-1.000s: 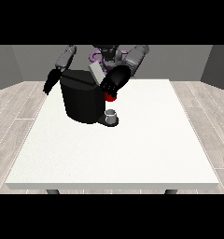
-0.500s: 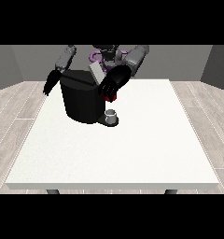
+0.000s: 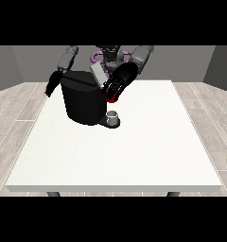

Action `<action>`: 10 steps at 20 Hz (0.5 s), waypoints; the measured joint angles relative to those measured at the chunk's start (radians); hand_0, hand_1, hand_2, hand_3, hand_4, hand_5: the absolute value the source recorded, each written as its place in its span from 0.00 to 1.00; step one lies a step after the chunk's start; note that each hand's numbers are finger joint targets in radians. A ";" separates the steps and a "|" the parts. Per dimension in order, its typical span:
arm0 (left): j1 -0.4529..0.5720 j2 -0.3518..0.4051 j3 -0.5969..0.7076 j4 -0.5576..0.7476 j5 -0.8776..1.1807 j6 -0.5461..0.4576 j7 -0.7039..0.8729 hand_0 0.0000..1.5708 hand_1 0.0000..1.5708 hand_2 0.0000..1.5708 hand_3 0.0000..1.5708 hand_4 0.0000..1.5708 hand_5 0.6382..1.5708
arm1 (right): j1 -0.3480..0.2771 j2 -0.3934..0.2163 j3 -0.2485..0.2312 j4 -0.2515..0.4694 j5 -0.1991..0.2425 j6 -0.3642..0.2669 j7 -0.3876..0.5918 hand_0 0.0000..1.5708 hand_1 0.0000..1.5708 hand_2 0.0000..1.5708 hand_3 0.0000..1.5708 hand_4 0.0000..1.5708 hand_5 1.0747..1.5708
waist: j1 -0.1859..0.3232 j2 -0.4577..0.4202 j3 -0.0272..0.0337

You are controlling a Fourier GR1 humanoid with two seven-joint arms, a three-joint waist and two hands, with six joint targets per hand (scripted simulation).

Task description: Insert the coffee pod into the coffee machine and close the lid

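Black robot hand [image 3: 117, 84] at view's right overlaps coffee machine [image 3: 83, 99].

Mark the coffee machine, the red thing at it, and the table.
coffee machine [image 3: 82, 101], front view, black front wall.
red thing at the machine [image 3: 110, 99], front view, its visible edge.
table [image 3: 134, 156], front view, bare top.

Black coffee machine [image 3: 84, 101] on white table [image 3: 134, 151], hand at the view's right [image 3: 117, 84] over its top (red thing at the machine [image 3: 110, 99])
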 measured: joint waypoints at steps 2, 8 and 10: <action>0.019 -0.008 -0.001 -0.001 0.000 -0.005 0.005 0.00 0.00 0.00 0.04 0.00 1.00 | 0.013 -0.005 -0.017 0.020 -0.013 0.003 -0.009 0.00 0.00 0.00 0.00 0.08 1.00 | 0.023 -0.024 -0.0010; 0.103 -0.089 -0.013 -0.024 0.021 -0.046 0.033 0.00 0.00 0.11 0.00 0.00 1.00 | 0.070 -0.024 -0.068 0.108 -0.044 0.014 -0.039 0.00 0.00 0.00 0.00 0.00 1.00 | 0.114 -0.139 -0.0020; 0.133 -0.124 -0.009 -0.039 0.043 -0.062 0.032 0.00 0.00 0.08 0.00 0.00 1.00 | 0.099 -0.026 -0.081 0.142 -0.051 0.014 -0.053 0.00 0.00 0.00 0.00 0.00 1.00 | 0.151 -0.183 -0.0024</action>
